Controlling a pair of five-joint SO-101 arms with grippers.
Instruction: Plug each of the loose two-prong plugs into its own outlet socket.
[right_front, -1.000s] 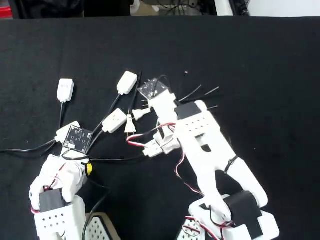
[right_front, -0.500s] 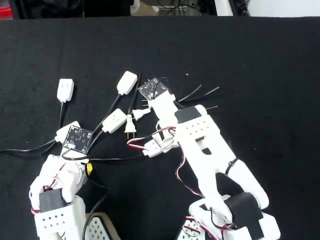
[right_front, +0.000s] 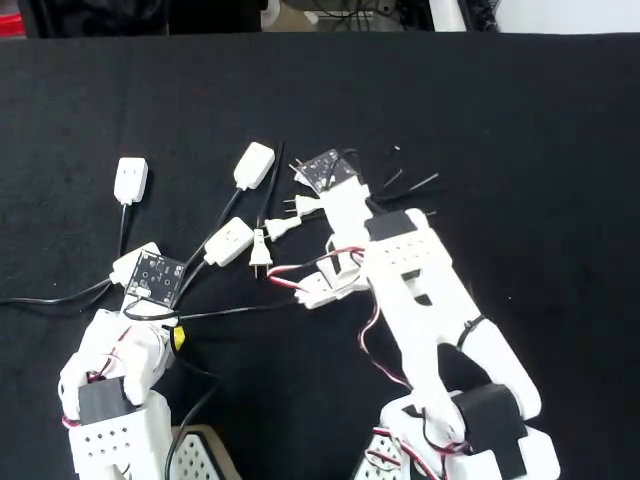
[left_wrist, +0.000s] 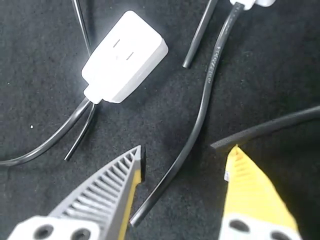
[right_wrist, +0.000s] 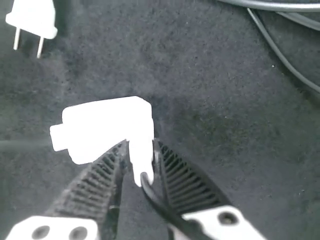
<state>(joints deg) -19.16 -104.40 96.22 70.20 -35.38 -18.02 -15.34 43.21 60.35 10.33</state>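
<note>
Starting at the right gripper (right_wrist: 139, 162): clamped shut on the cord end of a white plug (right_wrist: 102, 130), low over the black table (right_wrist: 240, 100). Lifted or resting, can't tell. Just past it, a loose plug (right_wrist: 30, 20), both prongs bare. Seen from the high view, another loose plug (right_front: 259, 252) lying close to those two.

Nearest candidates from there: the far socket (right_front: 254, 165) and the middle socket (right_front: 230, 241), both near the plugs, not touching any prongs. Off to the side, a lone socket (right_front: 131, 180), well apart from the plugs.

Over to the left gripper (left_wrist: 185, 149): spread wide open, holding nothing, straddling a black cable (left_wrist: 204, 107). Just ahead of it, a fourth socket (left_wrist: 122, 57), slots facing up and empty.

Progress-wise: just one plugged in so far. One plug in hand, already seated in a socket. Left to do, by my read: let go of the held one, then plug in the other plugs. Probably needs the left side bracing a socket too, judging by how light those look.
</note>
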